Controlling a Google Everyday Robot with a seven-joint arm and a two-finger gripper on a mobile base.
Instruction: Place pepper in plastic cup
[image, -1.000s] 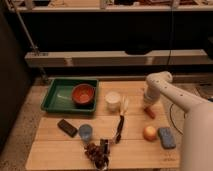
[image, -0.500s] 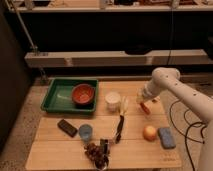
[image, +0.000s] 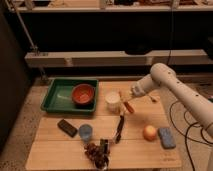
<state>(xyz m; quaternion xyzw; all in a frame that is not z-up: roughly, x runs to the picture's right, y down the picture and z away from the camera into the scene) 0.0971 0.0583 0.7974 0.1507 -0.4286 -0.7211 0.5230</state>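
Pincer w/ pepper, just beside white cup, plastic cup well apart

Orange-red pepper, pale blue plastic cup

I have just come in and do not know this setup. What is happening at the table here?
A robot arm reaches in from the right over the wooden table. Its gripper is shut on the pepper and holds it above the table, close beside the white cup. The plastic cup stands further left, near the front, apart from the gripper. The pepper is not yet in it.
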